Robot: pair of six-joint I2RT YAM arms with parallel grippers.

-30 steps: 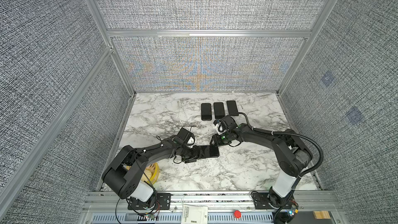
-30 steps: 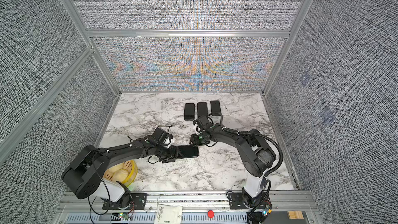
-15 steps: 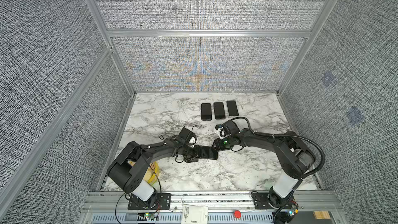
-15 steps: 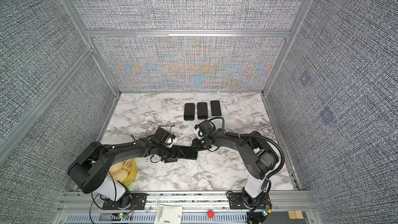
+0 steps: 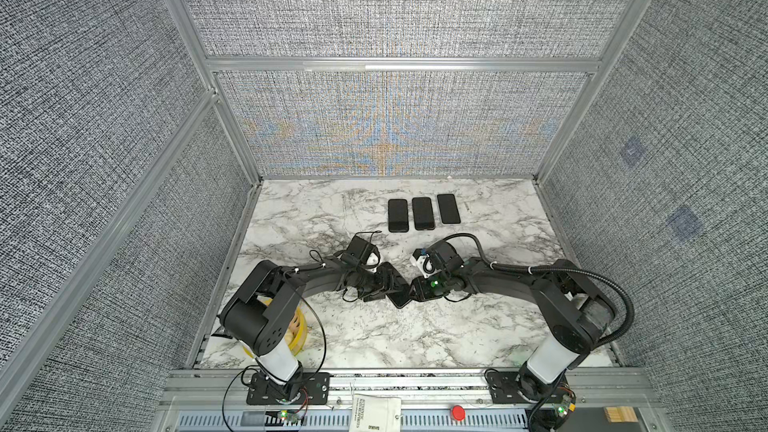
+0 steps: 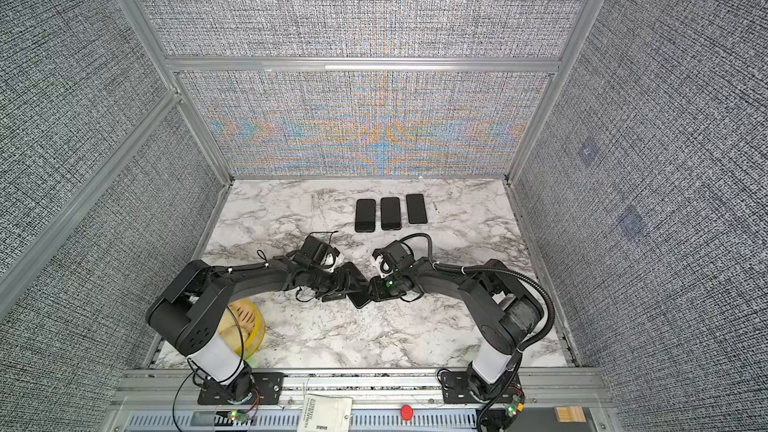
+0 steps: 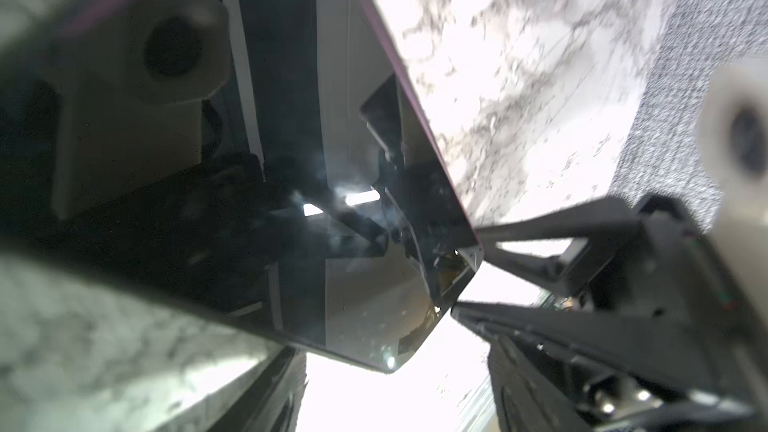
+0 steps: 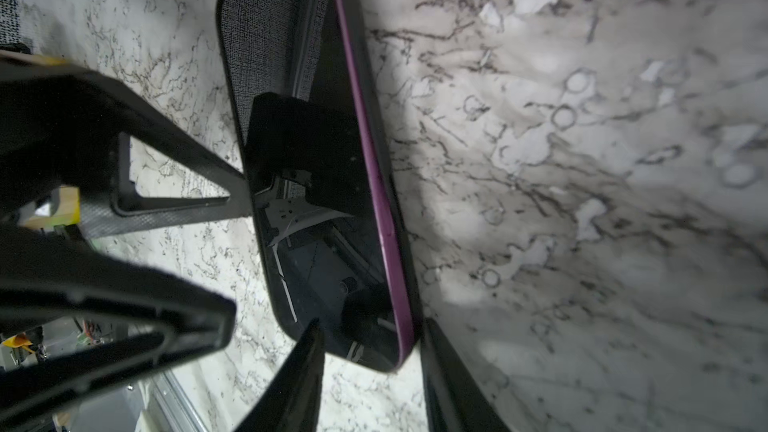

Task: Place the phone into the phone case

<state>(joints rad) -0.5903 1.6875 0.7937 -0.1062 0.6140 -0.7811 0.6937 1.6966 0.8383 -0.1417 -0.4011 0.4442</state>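
Observation:
The phone [image 5: 400, 298] [image 6: 360, 297] is a dark slab with a glossy screen [image 8: 316, 201] and a purple long edge [image 8: 384, 218]. A black rim that looks like the phone case [image 8: 405, 218] runs along the outside of that edge. My left gripper [image 5: 388, 284] [image 6: 347, 282] is part open around it across its width, low over the marble. One of the left fingers [image 8: 183, 184] meets the phone's side. My right gripper [image 5: 412, 290] [image 8: 372, 326] has a finger on each side of the phone's end corner [image 7: 461, 280]. Whether these fingers press on it does not show.
Three black phone-shaped slabs [image 5: 423, 214] [image 6: 390, 213] lie side by side at the back of the marble table [image 5: 415, 338]. A yellow bowl [image 5: 302, 328] sits at the front left under the left arm. Grey fabric walls close three sides.
The right gripper has come toward the table's front, to the phone's end, and its fingers have drawn closer together. The left gripper has turned the phone to a slant.

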